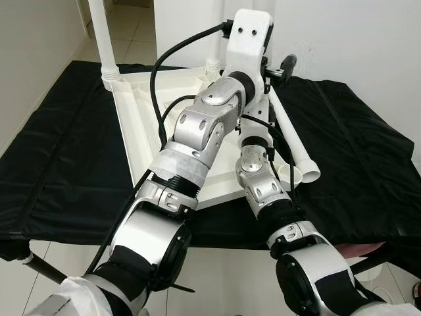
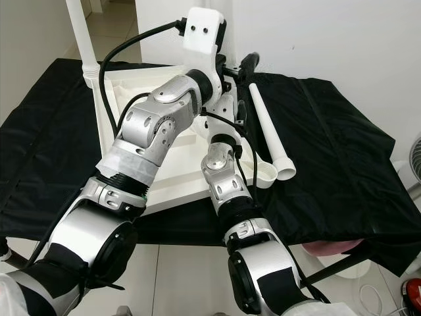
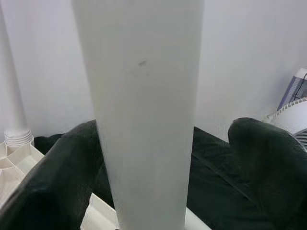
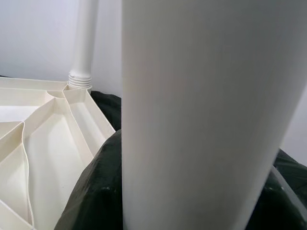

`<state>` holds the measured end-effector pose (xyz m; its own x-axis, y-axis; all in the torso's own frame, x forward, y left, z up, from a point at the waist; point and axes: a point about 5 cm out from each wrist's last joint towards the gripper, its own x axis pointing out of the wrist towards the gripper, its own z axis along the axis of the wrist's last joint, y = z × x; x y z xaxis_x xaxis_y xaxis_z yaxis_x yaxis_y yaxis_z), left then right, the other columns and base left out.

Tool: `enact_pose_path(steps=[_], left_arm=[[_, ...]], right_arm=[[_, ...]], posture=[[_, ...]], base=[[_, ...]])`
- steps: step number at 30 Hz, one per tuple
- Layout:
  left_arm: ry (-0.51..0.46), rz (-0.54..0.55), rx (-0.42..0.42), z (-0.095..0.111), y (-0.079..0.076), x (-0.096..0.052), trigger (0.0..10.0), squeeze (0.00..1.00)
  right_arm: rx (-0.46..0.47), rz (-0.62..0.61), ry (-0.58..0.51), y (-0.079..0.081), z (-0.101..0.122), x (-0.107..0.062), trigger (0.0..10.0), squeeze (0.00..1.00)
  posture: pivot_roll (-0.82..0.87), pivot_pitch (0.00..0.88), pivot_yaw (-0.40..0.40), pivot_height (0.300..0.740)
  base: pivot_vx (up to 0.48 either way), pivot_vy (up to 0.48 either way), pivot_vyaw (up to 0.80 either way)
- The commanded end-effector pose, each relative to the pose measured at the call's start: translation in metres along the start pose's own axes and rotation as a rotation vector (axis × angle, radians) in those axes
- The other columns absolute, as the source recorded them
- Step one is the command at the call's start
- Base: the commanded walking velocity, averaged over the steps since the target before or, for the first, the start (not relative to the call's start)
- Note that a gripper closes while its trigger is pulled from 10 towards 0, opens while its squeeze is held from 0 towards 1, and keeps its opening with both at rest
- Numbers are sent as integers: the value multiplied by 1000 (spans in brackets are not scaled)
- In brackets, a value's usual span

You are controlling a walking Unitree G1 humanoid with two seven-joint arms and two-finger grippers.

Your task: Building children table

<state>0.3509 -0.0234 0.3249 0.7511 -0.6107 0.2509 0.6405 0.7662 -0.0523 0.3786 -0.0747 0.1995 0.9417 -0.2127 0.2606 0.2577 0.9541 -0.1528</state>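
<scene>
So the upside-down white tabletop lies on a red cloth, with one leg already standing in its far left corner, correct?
Not quite: the cloth is black, not red, as the left eye view shows. The rest holds: the white tabletop lies upside-down on it, and one leg stands in its far left corner.

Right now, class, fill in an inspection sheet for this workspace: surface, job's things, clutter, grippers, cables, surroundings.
Surface: black cloth over a raised platform.
Job's things: white tabletop upside down, ribs showing; one leg standing in its corner; loose leg lying beside it.
Clutter: nothing seen.
Grippers: left gripper straddling an upright leg, fingers apart; right gripper lower down on the same leg.
Cables: black cable looping along the left arm.
Surroundings: white walls, tiled floor, fan.
</scene>
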Motion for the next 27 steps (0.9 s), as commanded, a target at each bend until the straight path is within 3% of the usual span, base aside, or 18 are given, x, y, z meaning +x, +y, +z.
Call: enact_pose_path(steps=[1, 4, 5, 6, 7, 12, 21, 27], left_arm=[[-18, -52, -1, 4, -6, 1, 10000, 1000], [-22, -56, 11, 5, -7, 0, 10000, 1000], [-23, -57, 10, 6, -7, 0, 10000, 706], [-23, -57, 10, 6, -7, 0, 10000, 706], [-24, -59, 8, 6, -7, 0, 10000, 0], [-32, -64, -56, 9, -1, -3, 10000, 0], [-41, -64, -107, 10, 10, -9, 10000, 0], [4, -17, -77, -3, 33, -23, 10000, 0]], right_arm=[[6, -15, 11, -2, 0, 3, 10000, 0], [12, -16, 18, -1, 0, 3, 10000, 0], [19, -18, 25, -2, -1, 3, 10000, 0], [19, -18, 25, -2, -1, 3, 10000, 0], [24, -21, 31, -2, -2, 3, 10000, 0], [86, -35, 84, -9, -8, 6, 10000, 0], [126, -48, 84, -17, -9, 9, 10000, 0], [162, -19, 56, -25, -10, 8, 10000, 0]], posture=[[-23, 0, -58, 740], [-21, 0, -56, 740], [-21, 0, -56, 740], [-21, 0, -56, 740], [-21, 0, -55, 740], [-18, 0, -51, 740], [-17, 0, -47, 740], [-8, 0, -49, 740]], base=[[0, 0, 0], [0, 0, 0], [0, 0, 0], [0, 0, 0], [0, 0, 0], [0, 0, 0], [0, 0, 0], [0, 0, 0]])
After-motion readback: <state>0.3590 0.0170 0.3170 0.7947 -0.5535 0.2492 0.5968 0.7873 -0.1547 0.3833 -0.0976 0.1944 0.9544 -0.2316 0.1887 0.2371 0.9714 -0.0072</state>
